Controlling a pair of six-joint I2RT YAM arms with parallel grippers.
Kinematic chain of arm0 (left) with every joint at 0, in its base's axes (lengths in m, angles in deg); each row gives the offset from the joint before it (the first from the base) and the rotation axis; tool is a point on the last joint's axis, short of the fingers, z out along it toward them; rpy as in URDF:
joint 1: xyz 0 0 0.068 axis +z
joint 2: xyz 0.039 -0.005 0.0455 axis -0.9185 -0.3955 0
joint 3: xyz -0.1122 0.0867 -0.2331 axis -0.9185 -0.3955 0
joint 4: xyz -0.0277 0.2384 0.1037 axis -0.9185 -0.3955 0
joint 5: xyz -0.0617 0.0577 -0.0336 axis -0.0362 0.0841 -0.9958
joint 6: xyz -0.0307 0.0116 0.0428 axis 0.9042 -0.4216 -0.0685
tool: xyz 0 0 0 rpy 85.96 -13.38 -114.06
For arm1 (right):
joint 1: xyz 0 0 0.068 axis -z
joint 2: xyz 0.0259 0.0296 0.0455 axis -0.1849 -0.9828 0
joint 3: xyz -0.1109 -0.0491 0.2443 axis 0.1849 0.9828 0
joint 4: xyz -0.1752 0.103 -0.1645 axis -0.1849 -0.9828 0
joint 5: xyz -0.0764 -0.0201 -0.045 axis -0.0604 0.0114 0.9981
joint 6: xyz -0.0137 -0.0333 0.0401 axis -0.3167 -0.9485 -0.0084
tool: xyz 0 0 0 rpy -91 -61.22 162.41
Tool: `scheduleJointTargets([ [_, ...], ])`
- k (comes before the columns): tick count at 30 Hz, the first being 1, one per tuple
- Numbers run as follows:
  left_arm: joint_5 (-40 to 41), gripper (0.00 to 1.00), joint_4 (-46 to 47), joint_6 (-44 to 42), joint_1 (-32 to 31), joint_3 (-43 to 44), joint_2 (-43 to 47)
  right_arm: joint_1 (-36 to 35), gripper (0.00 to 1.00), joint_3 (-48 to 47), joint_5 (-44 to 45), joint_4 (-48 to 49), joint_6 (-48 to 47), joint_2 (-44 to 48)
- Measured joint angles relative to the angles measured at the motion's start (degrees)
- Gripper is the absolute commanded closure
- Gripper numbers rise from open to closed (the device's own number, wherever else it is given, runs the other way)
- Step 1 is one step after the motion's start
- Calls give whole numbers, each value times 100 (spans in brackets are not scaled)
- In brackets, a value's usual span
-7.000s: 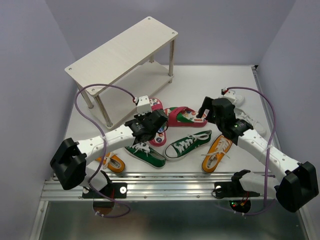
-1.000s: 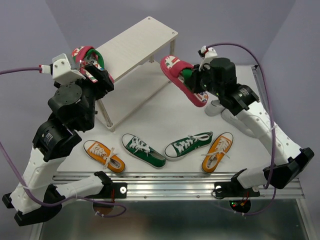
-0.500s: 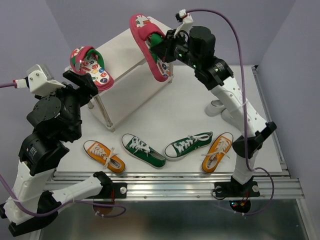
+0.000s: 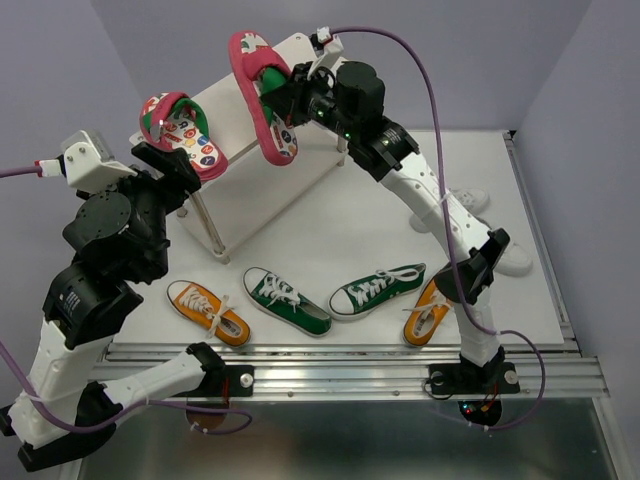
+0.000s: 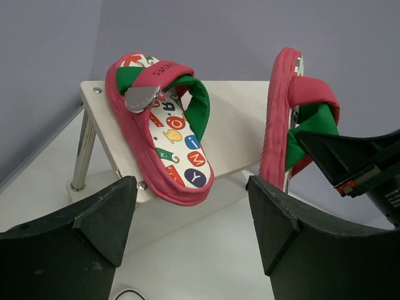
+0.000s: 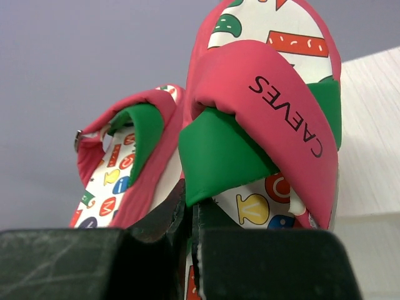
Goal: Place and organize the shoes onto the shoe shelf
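Item: second pink-red flip-flop (image 4: pixel 258 90), pinched by its strap in the pressed-together fingers of the right gripper (image 4: pixel 292 100), hung on edge above the top board of the shoe shelf (image 4: pixel 240 112), its long axis across the board's width and roughly parallel to its mate. The mate flip-flop (image 4: pixel 183 135) lay footbed-up on the board's left end, to the left of the held one, with bare board between; the left gripper (image 4: pixel 170 165) stood spread wide and empty just short of it. Against half a second earlier, the held flip-flop had travelled leftward from the shelf's far-right end; the left arm had scarcely shifted.
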Motion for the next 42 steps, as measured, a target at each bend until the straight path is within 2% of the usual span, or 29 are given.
scheduleJointTargets([
  [9, -55, 18, -2, 133, 0, -31, 28, -219, 99, -125, 4, 651, -186, -107],
  [19, -81, 18, -11, 223, 0, -111, 122, -621, 99, -111, 155, 1126, -1088, -466],
  [21, -79, 18, -26, 243, -2, -122, 122, -693, 94, -111, 157, 1217, -1248, -573],
  [23, -74, 18, -24, 243, 0, -151, 125, -732, 83, -111, 177, 1239, -1360, -629],
  [26, -48, 18, -31, 243, 0, -229, 125, -785, 70, -111, 210, 1316, -1469, -691],
  [28, -31, 18, -55, 245, 0, -293, 118, -787, 70, -118, 243, 1403, -1495, -708],
  [31, -31, 18, -87, 245, 0, -315, 107, -787, 72, -129, 350, 1521, -1534, -710],
  [35, -28, 18, -94, 245, 0, -315, 109, -769, 80, -129, 535, 1626, -1547, -739],
  [36, -28, 18, -96, 245, 0, -315, 111, -756, 86, -129, 592, 1650, -1543, -741],
  [40, -31, 18, -96, 247, -2, -315, 129, -754, 99, -129, 778, 1725, -1526, -741],
  [42, -31, 18, -96, 251, 0, -315, 144, -754, 99, -127, 850, 1740, -1521, -748],
])
